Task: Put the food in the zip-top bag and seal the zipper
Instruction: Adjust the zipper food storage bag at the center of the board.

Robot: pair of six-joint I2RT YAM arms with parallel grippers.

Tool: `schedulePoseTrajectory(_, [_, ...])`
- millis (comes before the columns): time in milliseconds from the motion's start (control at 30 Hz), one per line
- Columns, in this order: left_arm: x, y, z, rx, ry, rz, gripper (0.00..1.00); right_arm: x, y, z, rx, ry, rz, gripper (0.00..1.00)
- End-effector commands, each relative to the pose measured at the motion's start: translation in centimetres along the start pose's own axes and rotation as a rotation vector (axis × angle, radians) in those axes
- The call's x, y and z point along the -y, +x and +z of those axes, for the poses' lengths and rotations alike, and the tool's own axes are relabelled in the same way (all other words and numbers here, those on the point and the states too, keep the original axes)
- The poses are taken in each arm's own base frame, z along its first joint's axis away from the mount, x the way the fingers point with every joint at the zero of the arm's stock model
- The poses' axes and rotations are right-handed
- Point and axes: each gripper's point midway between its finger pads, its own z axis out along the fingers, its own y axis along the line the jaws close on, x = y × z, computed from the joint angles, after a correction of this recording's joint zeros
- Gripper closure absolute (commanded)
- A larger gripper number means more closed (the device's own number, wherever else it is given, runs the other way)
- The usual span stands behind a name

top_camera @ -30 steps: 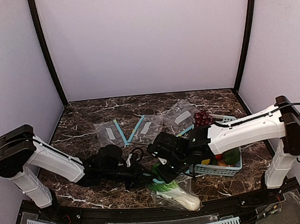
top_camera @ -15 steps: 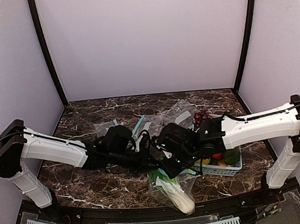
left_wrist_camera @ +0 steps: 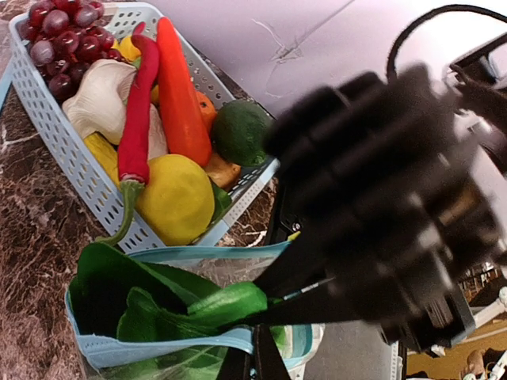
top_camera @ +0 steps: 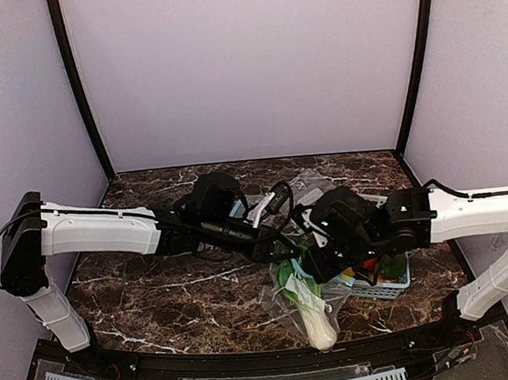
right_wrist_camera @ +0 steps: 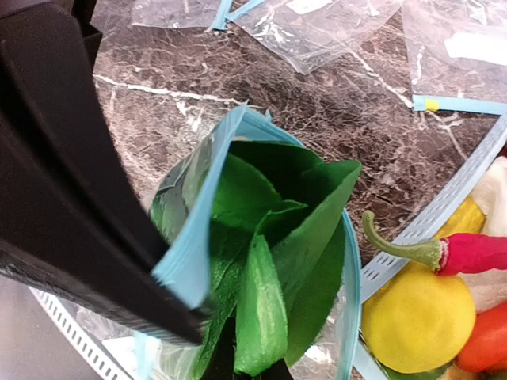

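Note:
The zip-top bag (top_camera: pixel 304 307) hangs mouth up just left of the basket. The leafy vegetable is inside it, green leaves (right_wrist_camera: pixel 297 229) at the open mouth and white stalk (top_camera: pixel 321 331) down at the table. My left gripper (top_camera: pixel 277 248) is shut on the near side of the light-blue zipper (left_wrist_camera: pixel 158 347). My right gripper (top_camera: pixel 311 261) is closed at the other side of the mouth, its fingertips half hidden behind the leaves. The red-orange tapered vegetable (left_wrist_camera: pixel 179 89) lies in the basket. I cannot pick out the cucumber.
The light-blue basket (left_wrist_camera: pixel 70 155) holds grapes (left_wrist_camera: pixel 60 32), a red chilli (left_wrist_camera: pixel 139 111), a lemon (left_wrist_camera: pixel 176 198) and a dark green round fruit (left_wrist_camera: pixel 241 131). Smaller clear bags (right_wrist_camera: pixel 317 25) lie on the marble behind. The table's front rail is near the stalk.
Both grippers have moved right and away from the front edge, carrying the bag's mouth upward. The bag with the leafy vegetable has been lifted higher beside the basket.

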Motion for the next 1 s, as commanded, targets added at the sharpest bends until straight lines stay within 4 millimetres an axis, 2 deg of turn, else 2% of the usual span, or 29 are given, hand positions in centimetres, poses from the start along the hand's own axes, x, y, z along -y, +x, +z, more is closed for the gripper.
schedulePoseTrajectory(0, [2.6, 0.1, -0.2, -0.008, 0.156, 0.156, 0.99, -2.2, -0.6, -0.7, 0.098, -0.229, 0.033, 1.00])
schedulePoseTrajectory(33, [2.8, 0.5, -0.2, -0.024, 0.169, 0.158, 0.99, -3.0, -1.0, -1.2, 0.136, -0.304, 0.024, 1.00])
schedulePoseTrajectory(133, [2.9, 0.9, -0.6, -0.043, 0.164, 0.195, 0.99, -3.8, -0.3, -1.8, 0.134, -0.417, -0.012, 1.00])
schedulePoseTrajectory(300, [1.9, 2.2, -0.7, -0.110, 0.113, 0.227, 0.99, -4.3, 1.4, -0.9, 0.052, -0.495, -0.061, 1.00])
schedulePoseTrajectory(500, [-1.3, 6.0, -0.4, -0.207, 0.022, 0.105, 0.99, -3.8, 2.7, 0.7, 0.030, -0.489, -0.080, 1.00])
schedulePoseTrajectory(533, [-1.6, 6.1, -0.4, -0.197, 0.007, 0.097, 0.99, -3.9, 3.0, 1.0, 0.022, -0.496, -0.076, 1.00])
schedulePoseTrajectory(567, [-2.3, 7.3, -0.5, -0.211, -0.007, 0.060, 0.98, -4.0, 3.2, 1.3, 0.017, -0.508, -0.069, 1.00])
schedulePoseTrajectory(600, [-2.4, 7.2, -0.5, -0.191, -0.011, 0.058, 0.97, -4.1, 3.4, 1.6, 0.014, -0.518, -0.065, 1.00])
schedulePoseTrajectory(633, [-2.9, 8.2, -0.5, -0.200, -0.021, 0.024, 0.96, -4.2, 3.6, 1.9, 0.009, -0.525, -0.058, 1.00])
schedulePoseTrajectory(767, [-3.5, 9.0, -0.7, -0.179, -0.048, -0.008, 0.88, -4.2, 4.1, 2.8, 0.004, -0.533, -0.047, 1.00])
schedulePoseTrajectory(833, [-3.8, 8.9, -1.1, -0.165, -0.078, -0.012, 0.75, -4.2, 4.0, 3.0, 0.009, -0.531, -0.045, 1.00])
schedulePoseTrajectory(867, [-3.9, 9.0, -1.3, -0.163, -0.087, -0.014, 0.72, -4.1, 4.0, 3.0, 0.009, -0.529, -0.046, 1.00])
schedulePoseTrajectory(967, [-3.5, 8.0, -2.4, -0.110, -0.115, -0.022, 0.54, -4.2, 3.9, 2.9, 0.014, -0.529, -0.049, 1.00])
